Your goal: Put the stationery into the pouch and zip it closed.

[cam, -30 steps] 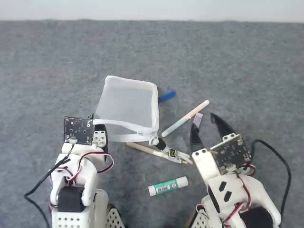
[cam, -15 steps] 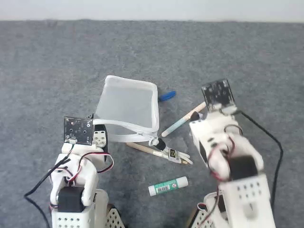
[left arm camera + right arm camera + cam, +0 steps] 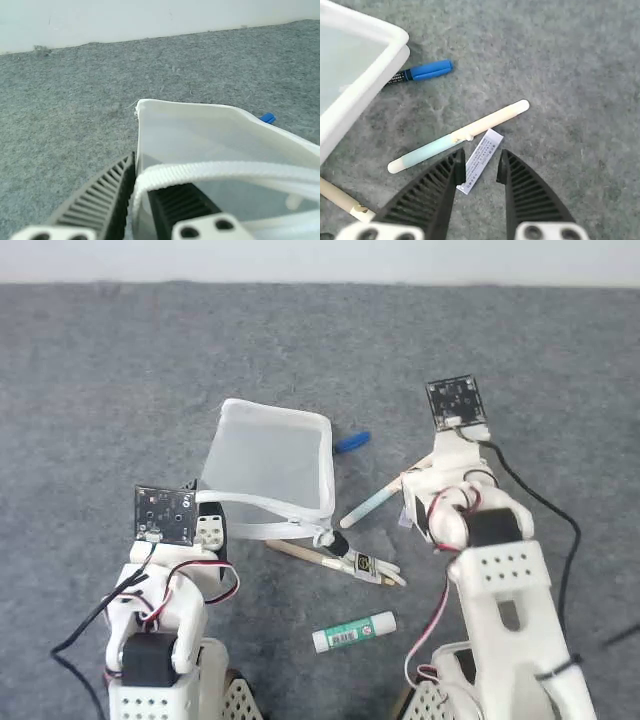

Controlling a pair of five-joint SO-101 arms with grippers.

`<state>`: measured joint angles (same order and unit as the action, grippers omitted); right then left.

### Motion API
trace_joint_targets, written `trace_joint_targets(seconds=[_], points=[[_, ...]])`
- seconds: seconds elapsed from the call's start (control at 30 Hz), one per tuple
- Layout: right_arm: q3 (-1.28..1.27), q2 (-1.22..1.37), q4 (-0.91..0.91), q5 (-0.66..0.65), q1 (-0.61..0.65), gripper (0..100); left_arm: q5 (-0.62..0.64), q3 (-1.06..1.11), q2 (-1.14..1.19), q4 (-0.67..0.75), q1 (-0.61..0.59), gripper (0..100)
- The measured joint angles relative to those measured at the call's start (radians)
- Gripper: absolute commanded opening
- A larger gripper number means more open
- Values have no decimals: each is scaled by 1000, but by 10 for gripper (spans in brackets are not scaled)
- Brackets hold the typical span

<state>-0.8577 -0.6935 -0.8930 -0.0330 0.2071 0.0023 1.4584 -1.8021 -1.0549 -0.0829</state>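
Observation:
A white translucent pouch point(image 3: 270, 465) lies open at the table's middle. My left gripper point(image 3: 137, 172) is shut on its white zipper band point(image 3: 210, 171) at the near corner. My right gripper point(image 3: 481, 161) hangs open just above a small white printed tag point(image 3: 479, 159), one finger on either side. Beside the tag lies a cream and pale-blue pen point(image 3: 460, 135) point(image 3: 375, 502). A blue marker point(image 3: 422, 71) point(image 3: 352, 441) sticks out from under the pouch's right edge. A wooden pencil point(image 3: 335, 558) and a glue stick point(image 3: 353, 631) lie nearer the arms.
Grey carpet-like cloth point(image 3: 520, 360) covers the table, with a pale wall point(image 3: 320, 260) along the back. The right arm point(image 3: 470, 530) reaches over the pen's right end. Open cloth lies to the left and far right.
The right arm has come down and turned and now points down over the tag and pen. The left gripper and pouch have not moved.

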Motion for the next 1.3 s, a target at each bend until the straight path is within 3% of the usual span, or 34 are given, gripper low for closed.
trace_joint_targets(seconds=[0.27,0.87,1.13,1.3], points=[[141,324,0,17,0,164,0,0,0,0,0,11],[408,798,2,77,0,162,0,0,0,0,0,11],[617,984,-121,77,-6,155,0,0,0,0,0,11],[802,1108,-267,77,-8,71,0,0,0,0,0,11]])
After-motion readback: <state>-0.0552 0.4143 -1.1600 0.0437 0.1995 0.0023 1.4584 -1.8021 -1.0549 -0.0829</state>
